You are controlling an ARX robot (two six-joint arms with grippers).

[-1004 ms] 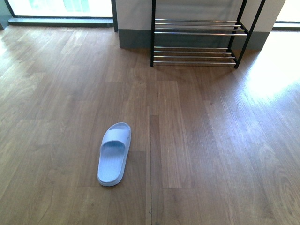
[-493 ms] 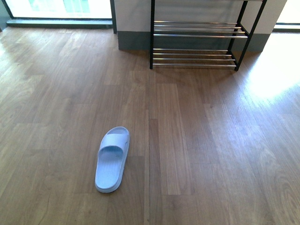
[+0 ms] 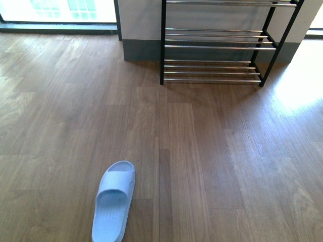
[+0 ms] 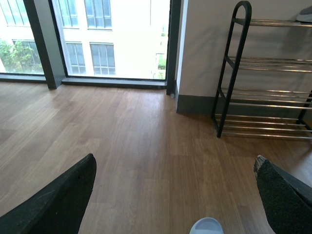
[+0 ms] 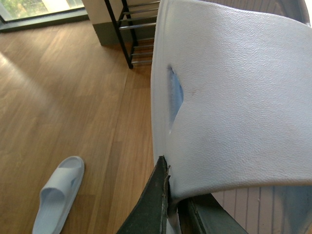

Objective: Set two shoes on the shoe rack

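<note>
- The floor [image 3: 227, 151] is bare wood plank and fills most of the front view. Neither arm shows in that view.
- The rack [image 3: 217, 47] stands against the far wall, ahead and a little to the right. It has a black frame and tiers of thin chrome bars, and it is much wider than a shoe. Its front is open, so we judge a shoe can go in straight from our side. The tiers we see from the front hold nothing. In the left wrist view a grey scrap sits at the top tier, too cut off for us to name.
- The held slide [image 5: 234, 97] fills the right wrist view. It is pale blue-white, moulded in one piece, with a fine pebbled skin. It is gripped by one edge and hangs clear of the floor, well apart from the rack. We judge it is being carried there.
- The floor slide [image 3: 113, 201] lies sole down, near us on the left, toe towards the rack and well apart from it. It has the same pale colour and a broad strap. We judge it waits its turn.
- The left claw [image 4: 174, 165] is spread wide with nothing in it. The floor slide's toe just shows in its view, so we judge this claw is ready to take it.
- The right claw [image 5: 173, 197] is pinched tight on the held slide's edge.
</note>
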